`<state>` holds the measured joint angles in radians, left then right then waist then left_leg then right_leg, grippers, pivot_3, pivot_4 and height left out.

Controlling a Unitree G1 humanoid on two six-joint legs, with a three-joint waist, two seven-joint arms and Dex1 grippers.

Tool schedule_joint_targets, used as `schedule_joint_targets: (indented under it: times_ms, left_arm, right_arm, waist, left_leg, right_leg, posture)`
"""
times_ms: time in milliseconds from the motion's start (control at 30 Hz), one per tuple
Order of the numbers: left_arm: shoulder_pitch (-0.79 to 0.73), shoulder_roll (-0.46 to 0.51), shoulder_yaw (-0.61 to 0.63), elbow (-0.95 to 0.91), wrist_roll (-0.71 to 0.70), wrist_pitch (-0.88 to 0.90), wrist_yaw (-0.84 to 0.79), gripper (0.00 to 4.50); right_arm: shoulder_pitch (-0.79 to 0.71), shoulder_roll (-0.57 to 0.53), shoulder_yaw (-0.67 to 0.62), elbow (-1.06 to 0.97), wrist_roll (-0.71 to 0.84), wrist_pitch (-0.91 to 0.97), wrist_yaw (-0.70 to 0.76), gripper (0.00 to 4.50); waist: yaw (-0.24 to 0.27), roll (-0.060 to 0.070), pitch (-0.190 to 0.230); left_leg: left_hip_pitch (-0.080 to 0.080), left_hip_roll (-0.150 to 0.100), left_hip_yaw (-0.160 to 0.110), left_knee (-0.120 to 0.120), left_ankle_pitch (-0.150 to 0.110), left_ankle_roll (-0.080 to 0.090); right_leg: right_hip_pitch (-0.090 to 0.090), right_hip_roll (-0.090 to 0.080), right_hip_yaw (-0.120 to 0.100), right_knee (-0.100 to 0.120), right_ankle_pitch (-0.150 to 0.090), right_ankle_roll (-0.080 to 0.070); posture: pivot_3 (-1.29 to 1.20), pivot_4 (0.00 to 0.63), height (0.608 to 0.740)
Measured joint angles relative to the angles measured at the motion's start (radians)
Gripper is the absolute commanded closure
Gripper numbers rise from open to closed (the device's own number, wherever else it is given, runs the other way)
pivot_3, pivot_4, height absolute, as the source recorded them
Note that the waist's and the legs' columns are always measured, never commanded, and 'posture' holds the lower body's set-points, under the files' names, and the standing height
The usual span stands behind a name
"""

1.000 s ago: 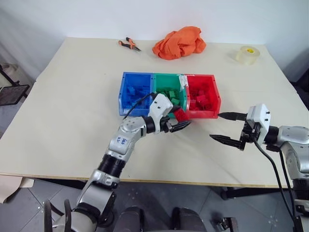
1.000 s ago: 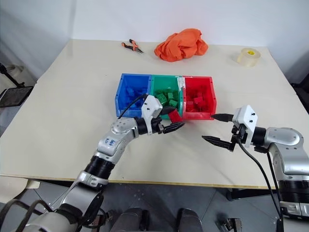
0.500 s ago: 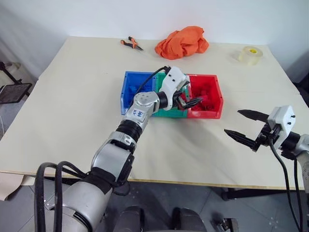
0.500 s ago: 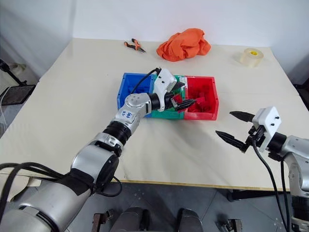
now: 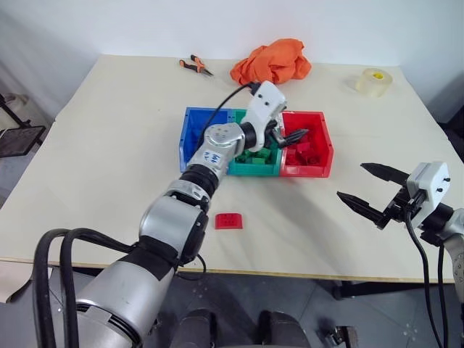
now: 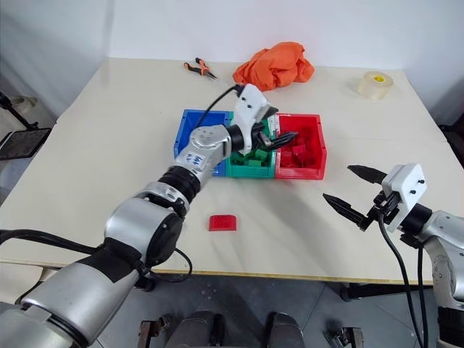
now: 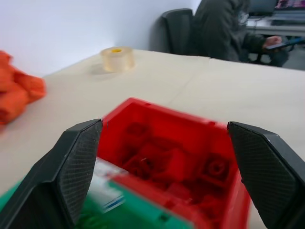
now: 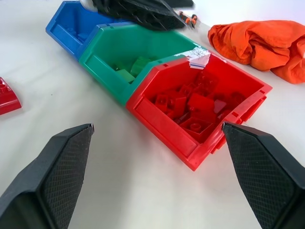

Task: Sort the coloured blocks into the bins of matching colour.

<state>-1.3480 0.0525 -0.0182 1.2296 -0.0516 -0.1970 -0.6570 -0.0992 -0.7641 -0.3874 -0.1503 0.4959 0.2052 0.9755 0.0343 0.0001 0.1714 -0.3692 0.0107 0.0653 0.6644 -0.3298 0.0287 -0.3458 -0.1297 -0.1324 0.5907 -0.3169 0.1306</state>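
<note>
With the left hand (image 5: 291, 137) spread empty over the red bin (image 5: 322, 156), it should move back toward the robot and left to the red block (image 5: 228, 220) at 7 o'clock; right hand (image 5: 370, 194) also apart.

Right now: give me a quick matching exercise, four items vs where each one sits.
Items:
1. left gripper
2. loose red block
3. tape roll
4. pliers

Places:
A. far right of the table
B. far edge, left of the orange cloth
C. open over the red bin
D. on the table, nearer than the bins

Pairs: 1-C, 2-D, 3-A, 4-B
</note>
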Motion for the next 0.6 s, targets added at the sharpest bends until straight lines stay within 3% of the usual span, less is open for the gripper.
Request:
schedule_joint_targets:
  times_ms: [233, 467, 600]
  left_arm:
    - [0.278, 0.145, -0.035, -0.306, -0.002, 0.11, -0.216, 0.05]
    - [0.599, 0.349, -0.056, -0.818, -0.07, 0.355, -0.403, 0.05]
    - [0.702, 0.406, -0.084, -0.944, -0.085, 0.43, -0.467, 0.05]
  right_arm:
    - [-0.103, -0.019, 0.05, 0.08, -0.001, 0.006, 0.045, 0.0]
    - [-0.191, -0.028, 0.109, 0.141, -0.008, 0.01, 0.097, 0.0]
    - [-0.211, -0.036, 0.117, 0.169, -0.014, 0.01, 0.116, 0.0]
  waist:
    - [-0.011, 0.0, 0.0]
    - [-0.013, 0.001, 0.0]
    - [-0.001, 0.001, 0.0]
  left_leg:
    - [0.0, 0.001, 0.0, 0.001, 0.0, 0.0]
    - [0.0, 0.001, -0.002, 0.001, 0.0, 0.0]
    - [-0.001, 0.001, -0.005, 0.003, 0.0, 0.0]
  right_leg:
    - [-0.001, 0.001, 0.0, 0.002, 0.0, 0.0]
    - [0.0, 0.0, 0.001, 0.002, 0.0, 0.0]
    - [0.002, 0.0, 0.001, 0.002, 0.0, 0.0]
  posture:
    - [0.0, 0.15, 0.74]
    - [0.0, 0.15, 0.74]
    - [0.0, 0.15, 0.74]
